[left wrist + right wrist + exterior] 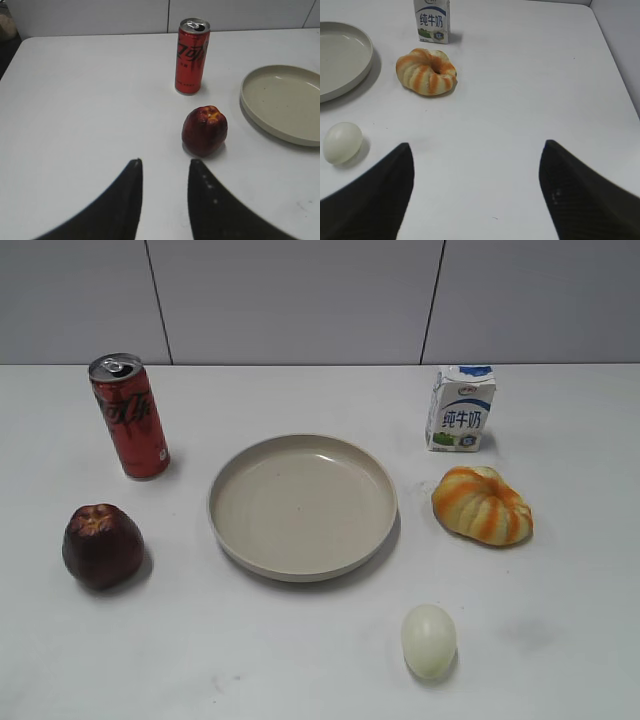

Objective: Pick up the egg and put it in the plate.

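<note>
6 items: on a white table [300, 660].
Egg [429, 640]: on the table, near front edge, apart from the plate, front-right of it.
Plate [303, 506]: centre, holds nothing.
Soda can [130, 416]: upright, back left.
Apple [102, 546]: left of plate.
Milk carton [461, 408]: upright, back right.
Pumpkin-shaped object [481, 504]: right of plate.
Left gripper [164, 167]: fingers narrowly parted, holding nothing.
Right gripper [477, 152]: fingers wide apart, holding nothing.

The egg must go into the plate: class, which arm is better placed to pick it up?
The right. The egg lies right of the plate, and the open right claw sees it nearby; the left claw faces the apple and cola can.
</note>
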